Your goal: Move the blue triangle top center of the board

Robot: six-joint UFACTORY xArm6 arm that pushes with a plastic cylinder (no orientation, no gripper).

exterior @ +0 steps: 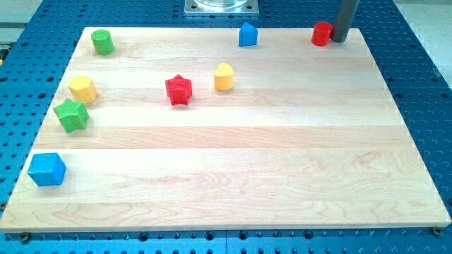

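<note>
The blue triangle sits upright at the board's top-centre edge.

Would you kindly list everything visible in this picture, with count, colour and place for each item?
blue triangle: one, blue, at the board's top edge near the centre
red cylinder: one, red, top right, right beside my tip
green cylinder: one, green, top left corner
yellow heart: one, yellow, below and left of the blue triangle
red star: one, red, left of the yellow heart
yellow hexagon: one, yellow, left side
green star: one, green, just below the yellow hexagon
blue cube: one, blue, lower left edge
board: one, pale wood, on a blue perforated table
my tip: one, dark rod, top right, far to the right of the blue triangle
</note>
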